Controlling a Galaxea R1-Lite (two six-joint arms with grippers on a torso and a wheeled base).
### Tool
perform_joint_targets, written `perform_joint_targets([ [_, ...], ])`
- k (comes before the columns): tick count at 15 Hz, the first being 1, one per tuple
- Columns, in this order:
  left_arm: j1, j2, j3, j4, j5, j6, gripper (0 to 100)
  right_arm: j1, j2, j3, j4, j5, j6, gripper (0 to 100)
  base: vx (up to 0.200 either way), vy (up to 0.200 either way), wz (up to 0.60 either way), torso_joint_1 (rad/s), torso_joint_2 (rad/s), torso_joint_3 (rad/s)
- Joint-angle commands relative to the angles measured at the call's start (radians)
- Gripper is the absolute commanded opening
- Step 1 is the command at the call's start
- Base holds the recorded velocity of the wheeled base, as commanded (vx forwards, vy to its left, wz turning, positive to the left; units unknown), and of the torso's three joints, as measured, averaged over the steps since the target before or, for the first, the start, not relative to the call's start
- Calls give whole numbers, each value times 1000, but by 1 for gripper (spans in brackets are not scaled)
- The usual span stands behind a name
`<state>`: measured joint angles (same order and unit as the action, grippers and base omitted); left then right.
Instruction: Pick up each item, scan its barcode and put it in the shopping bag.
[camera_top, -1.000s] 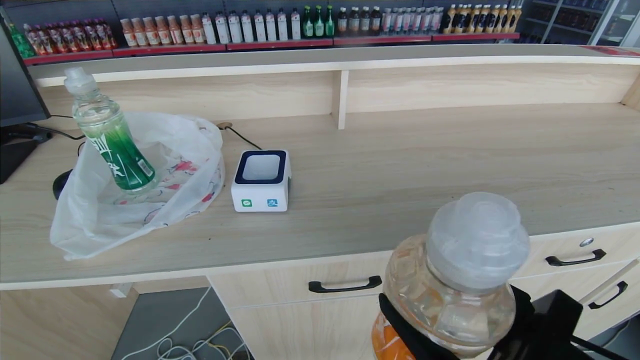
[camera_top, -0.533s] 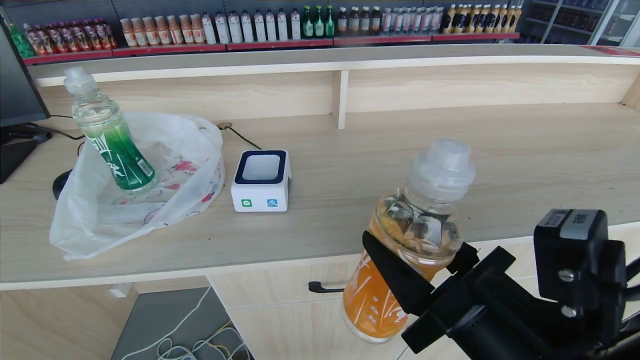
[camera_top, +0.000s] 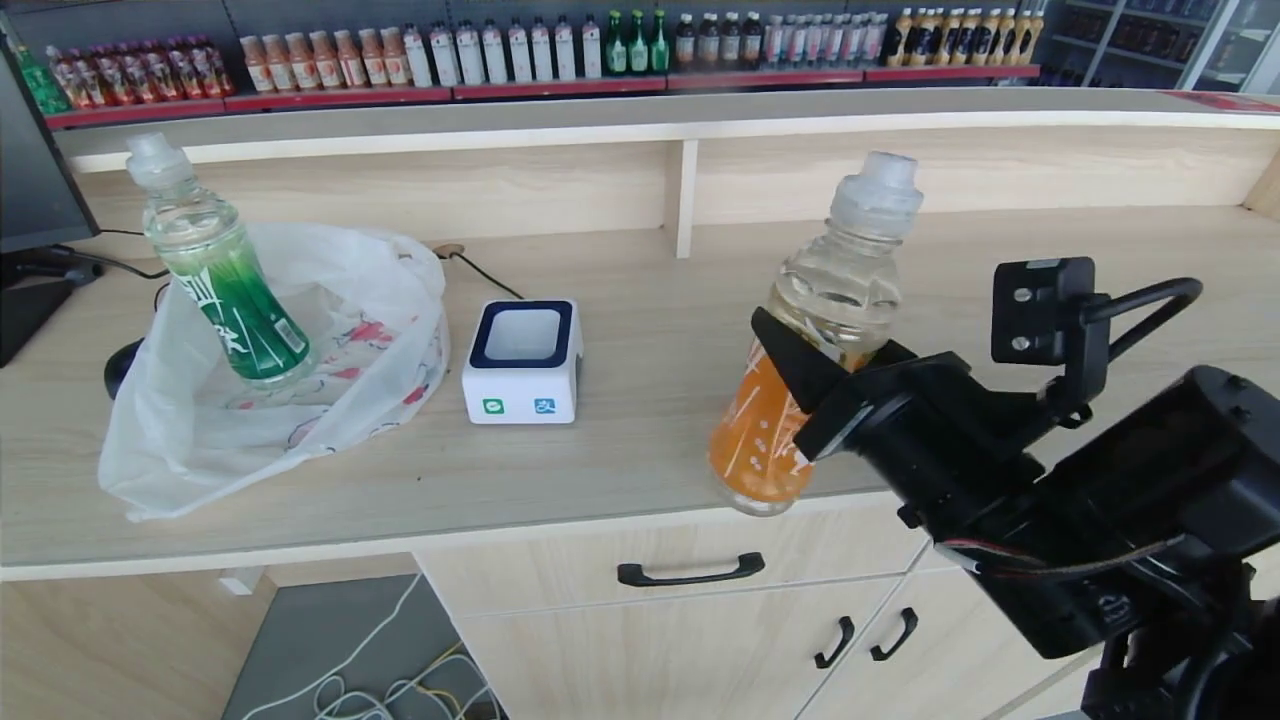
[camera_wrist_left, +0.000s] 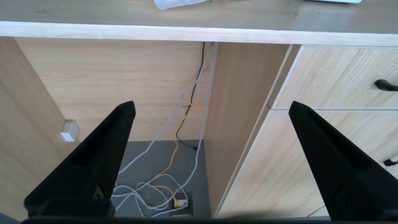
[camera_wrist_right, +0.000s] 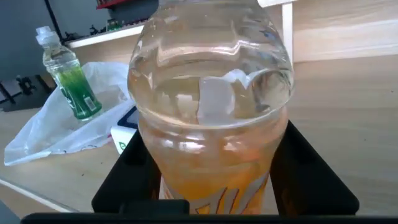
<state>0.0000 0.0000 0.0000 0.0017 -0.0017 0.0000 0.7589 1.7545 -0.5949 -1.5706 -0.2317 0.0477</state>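
Note:
My right gripper (camera_top: 835, 375) is shut on an orange-labelled bottle (camera_top: 812, 345) with a clear cap, held tilted above the counter's front edge, right of the scanner (camera_top: 523, 361). The right wrist view shows the same orange bottle (camera_wrist_right: 214, 118) between the black fingers (camera_wrist_right: 314, 168). A green-labelled bottle (camera_top: 222, 270) stands leaning in the white shopping bag (camera_top: 290, 400) at the left; both also appear far off as the green bottle (camera_wrist_right: 67, 78) and bag (camera_wrist_right: 62, 134). My left gripper (camera_wrist_left: 208, 155) hangs open below the counter (camera_wrist_left: 186, 28), facing the cabinet and cables.
The wooden counter (camera_top: 900, 290) has a raised back ledge with a divider (camera_top: 683, 195). A monitor (camera_top: 30, 170) and a black mouse (camera_top: 122, 365) sit at far left. Drawers with black handles (camera_top: 690, 572) lie below. Shelves of bottles (camera_top: 600, 45) line the back.
My right arm has carried the orange bottle forward at about the same height to over the counter's edge. The bag, green bottle and scanner stayed put.

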Motion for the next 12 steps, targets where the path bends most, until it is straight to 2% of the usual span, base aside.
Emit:
perform_joint_targets([
  [1,0,0,0,0,0,0,100,-21,40,-83,0,-15,3,0,0,0,0,0,0,0],
  [7,0,0,0,0,0,-2,100,-69,62,-129,0,-14,4,0,0,0,0,0,0,0],
  [10,2,0,0,0,0,-3,100,-69,88,-195,0,-14,6,0,0,0,0,0,0,0],
  [12,2,0,0,0,0,-3,100,-69,96,-212,0,-14,6,0,0,200,0,2,2,0],
])
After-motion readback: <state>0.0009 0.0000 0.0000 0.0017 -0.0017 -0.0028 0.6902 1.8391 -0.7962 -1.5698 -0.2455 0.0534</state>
